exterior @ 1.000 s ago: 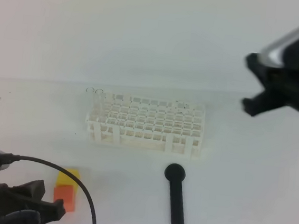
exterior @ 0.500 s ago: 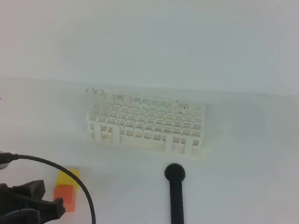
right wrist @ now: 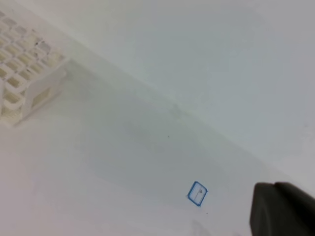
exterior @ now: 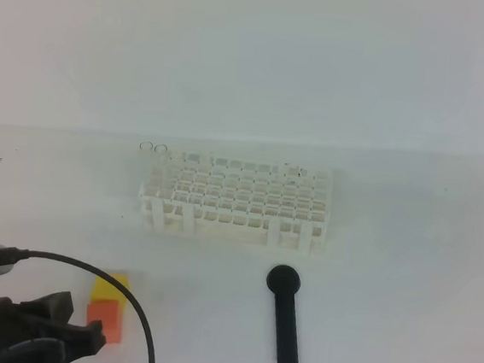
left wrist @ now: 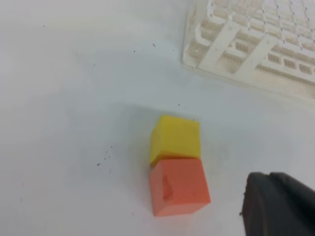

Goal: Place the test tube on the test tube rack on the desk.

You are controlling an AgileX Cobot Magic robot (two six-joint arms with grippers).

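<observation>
The white test tube rack (exterior: 236, 202) stands mid-desk, and its corners show in the left wrist view (left wrist: 256, 44) and the right wrist view (right wrist: 24, 88). Two faint round glass rims of a test tube (exterior: 147, 147) and its neighbour (exterior: 161, 148) rise at the rack's back left corner. My left gripper (exterior: 82, 329) rests low at the front left of the white desk (exterior: 400, 317), shut and empty; only a dark part of it (left wrist: 280, 206) shows at the wrist. My right gripper is outside the high view; a dark edge of it (right wrist: 283, 209) shows at the wrist.
A black round-headed stick (exterior: 284, 323) lies in front of the rack. A yellow cube (exterior: 110, 287) and an orange cube (exterior: 104, 318) touch each other beside my left gripper. A small blue square mark (right wrist: 197, 193) is on the desk at the right.
The right arm, at the upper right a second ago, has left the high view. The left arm, rack and stick have not moved.
</observation>
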